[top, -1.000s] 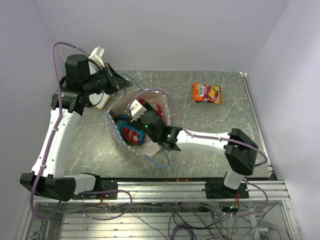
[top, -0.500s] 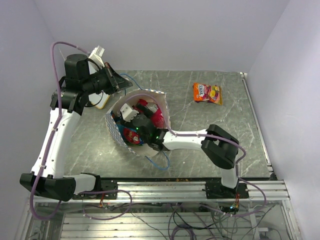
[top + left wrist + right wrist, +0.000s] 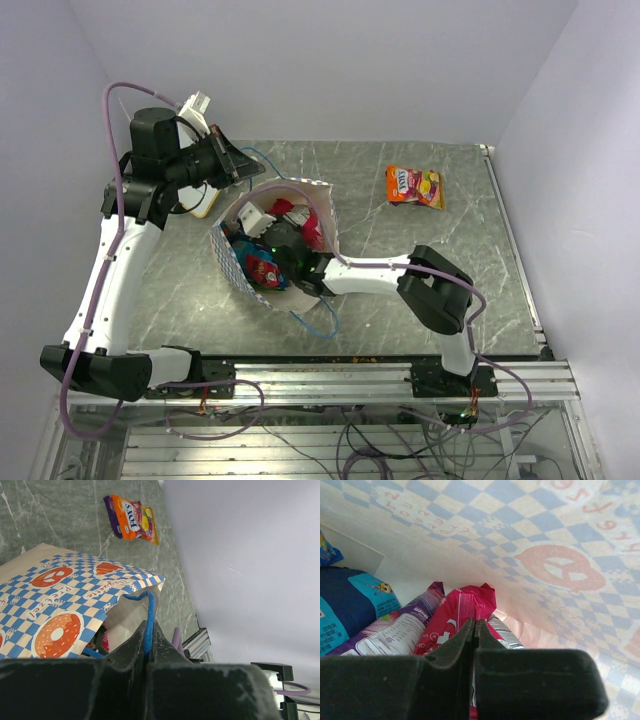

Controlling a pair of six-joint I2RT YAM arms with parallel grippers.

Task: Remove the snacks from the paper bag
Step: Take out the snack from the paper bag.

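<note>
Well, from above, the paper bag lies on its side on the counter, mouth gaping, with bright packets showing inside. One orange packet sits out on the counter, well apart from the bag, so I'd say the emptying is under way with most of it left to do. The left arm reaches to the bag's far rim, and the right arm stretches across with its wrist buried in the opening. In the left wrist view, the left fingers are pressed together on the thin blue cord handle, which seems to hold the mouth up. In the right wrist view, deep in the bag, the right fingers are closed tight on the crimped top edge of the red-pink packet, with a purple packet touching it on one side and a blue packet beyond. The step in hand looks like the grab itself. The next move, I reckon, calls for drawing that packet straight back out through the mouth without snagging the paper wall or dragging its neighbours, while the handle grip steadies the bag.
</note>
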